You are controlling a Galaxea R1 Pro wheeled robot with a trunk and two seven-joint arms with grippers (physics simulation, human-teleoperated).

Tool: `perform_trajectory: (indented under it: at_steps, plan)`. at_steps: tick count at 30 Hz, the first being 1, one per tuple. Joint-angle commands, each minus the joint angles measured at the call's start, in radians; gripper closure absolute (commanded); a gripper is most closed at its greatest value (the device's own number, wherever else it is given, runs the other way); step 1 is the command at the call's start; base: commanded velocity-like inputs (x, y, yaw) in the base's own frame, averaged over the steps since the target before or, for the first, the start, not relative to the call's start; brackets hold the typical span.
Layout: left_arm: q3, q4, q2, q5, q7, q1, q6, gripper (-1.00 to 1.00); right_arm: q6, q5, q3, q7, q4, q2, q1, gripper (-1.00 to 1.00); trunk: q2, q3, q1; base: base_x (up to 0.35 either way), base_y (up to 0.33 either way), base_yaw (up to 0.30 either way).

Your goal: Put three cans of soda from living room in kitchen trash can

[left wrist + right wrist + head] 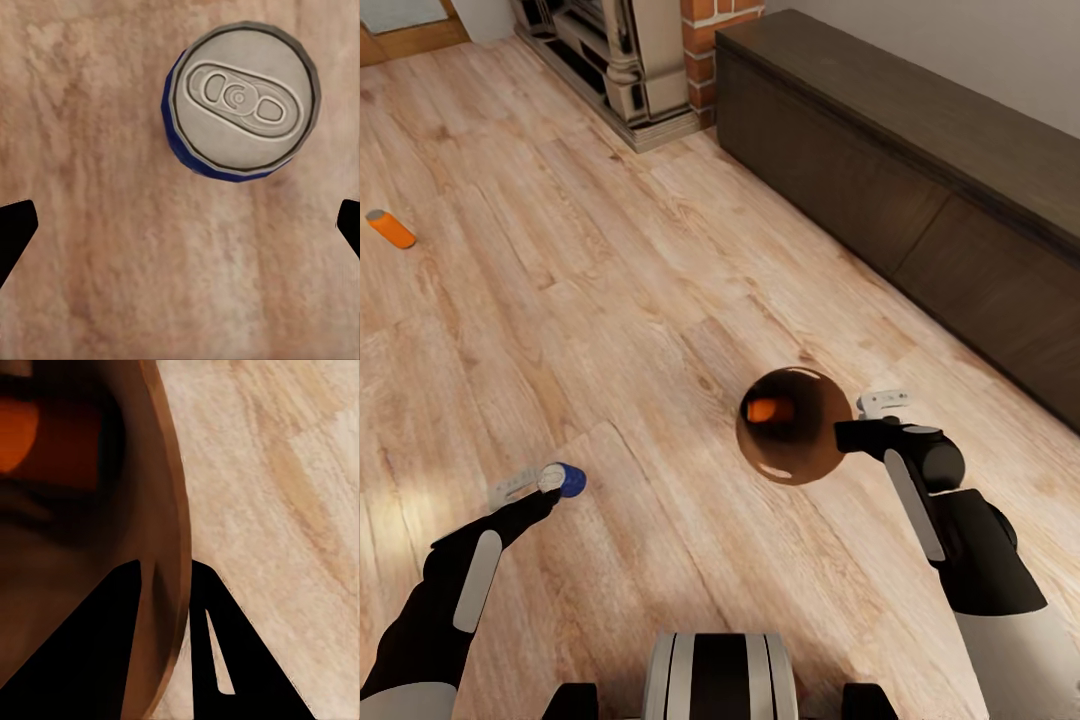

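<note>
While no label text reads on the blue can [240,101], left gripper [180,225] spread above it; right gripper [169,607] pinches bin [792,425] rim, orange can [769,409] inside.

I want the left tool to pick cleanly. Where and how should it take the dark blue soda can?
The dark blue cylindrical soda can stands upright on the light wood floor, silver top facing the left tool. Come from above, centre the open fingers over it, and close on opposite sides of its round wall just below the rim.

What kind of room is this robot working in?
Probably a living room: a red brick fireplace, a long dark brown low cabinet along the wall, and a light wood plank floor.
</note>
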Motion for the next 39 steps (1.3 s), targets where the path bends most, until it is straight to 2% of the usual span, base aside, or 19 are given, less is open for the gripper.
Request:
perform_trajectory:
  at_steps: [1,6,22,29,33,39]
  plan:
    - [0.0,0.0,0.0,0.0,0.0,0.0,0.0,-1.0,0.0,-0.01,0.002,0.002,0.0,0.003,-0.003,1.0,0.0,-0.004,0.0,0.0,0.0,0.0]
    - [0.0,0.0,0.0,0.001,0.0,0.0,-0.001,-1.0,0.0,-0.01,0.008,0.001,-0.001,0.02,-0.028,1.0,0.0,-0.004,0.0,0.0,0.0,0.0]
    - [0.0,0.0,-0.001,0.0,0.0,0.001,-0.002,-1.0,0.0,-0.01,0.01,0.0,-0.001,0.027,-0.051,1.0,0.0,-0.004,0.0,0.0,0.0,0.0]
    - [0.0,0.0,-0.002,0.0,0.0,0.0,-0.002,-1.0,0.0,-0.009,0.011,0.001,-0.001,0.042,-0.1,1.0,0.0,-0.004,0.0,0.0,0.0,0.0]
    - [0.0,0.007,-0.002,0.0,0.0,0.0,-0.003,-1.0,0.0,-0.009,0.01,0.001,-0.001,0.044,-0.142,1.0,0.0,-0.004,0.0,0.0,0.0,0.0]
    - [-0.005,0.012,-0.002,0.0,0.0,0.0,-0.003,-1.0,0.0,-0.008,0.01,0.002,-0.001,0.044,-0.17,1.0,0.0,-0.004,0.0,0.03,0.0,0.0]
